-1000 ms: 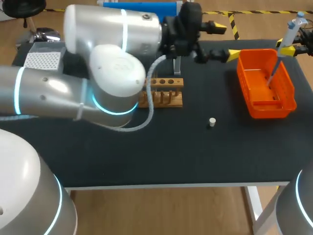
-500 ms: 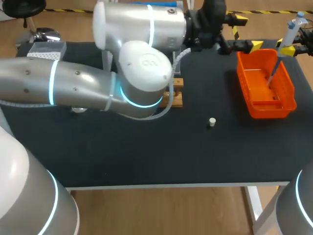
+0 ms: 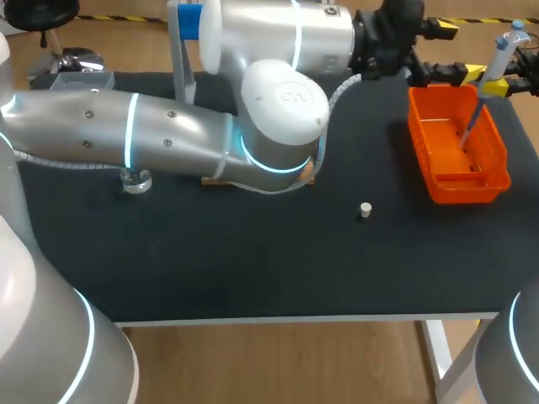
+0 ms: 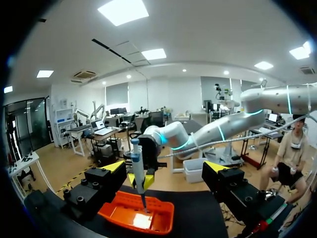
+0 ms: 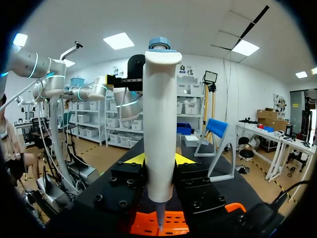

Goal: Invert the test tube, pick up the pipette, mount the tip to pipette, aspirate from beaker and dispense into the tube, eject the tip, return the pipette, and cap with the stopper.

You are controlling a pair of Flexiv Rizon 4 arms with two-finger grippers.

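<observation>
At table's left, beaker stands just beside left arm. Arm lies across middle and covers nearly all of wooden rack, only slivers showing. Stopper alone on mat, well apart from rest. Left gripper hovers at far-left corner of orange bin, fingers spread, nothing between. Over bin, pipette near upright, plunger end up, tip down inside bin. Right gripper pinches its body from both sides.
</observation>
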